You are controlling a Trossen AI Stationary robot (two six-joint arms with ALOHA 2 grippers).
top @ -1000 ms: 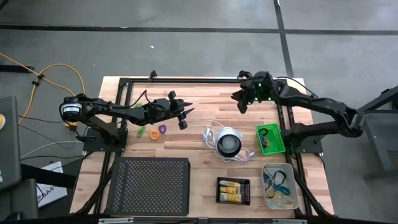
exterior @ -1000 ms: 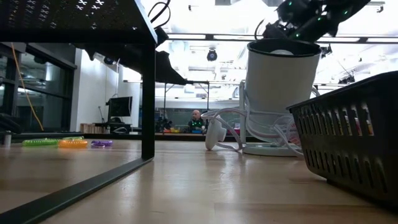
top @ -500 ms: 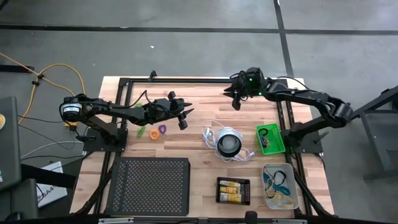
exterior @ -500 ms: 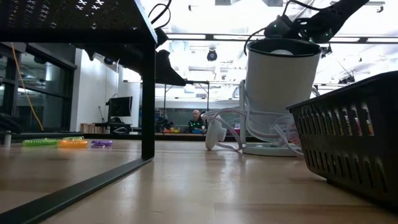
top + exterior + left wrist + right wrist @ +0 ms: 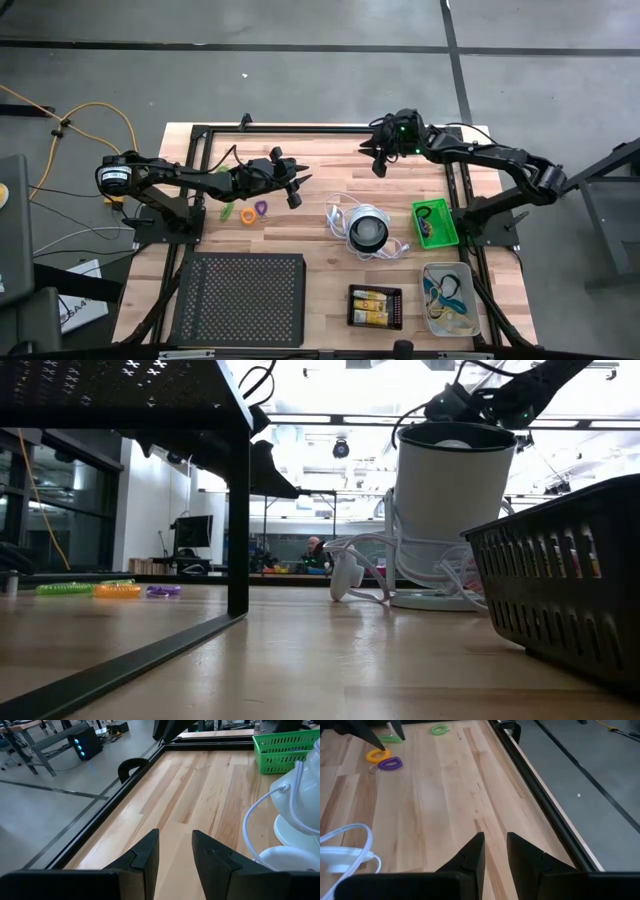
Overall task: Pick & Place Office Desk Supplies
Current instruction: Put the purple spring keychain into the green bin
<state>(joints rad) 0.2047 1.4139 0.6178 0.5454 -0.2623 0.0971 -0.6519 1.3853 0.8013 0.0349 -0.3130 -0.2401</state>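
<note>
High view: green loop (image 5: 228, 212), long axis along table's (image 5: 320, 150) depth.

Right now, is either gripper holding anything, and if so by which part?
Nothing is held. The left gripper and the right gripper both hang open above bare wood of the table, with only the board visible between their fingers.

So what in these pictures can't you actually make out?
- Clear tray, high view: its tangled contents are too small to sort.
- Black mesh tray, low view: the wall hides what is inside.
- Loops, low view: too far off to count.
- Green tray, left wrist view: cut off by the picture's edge.
</note>
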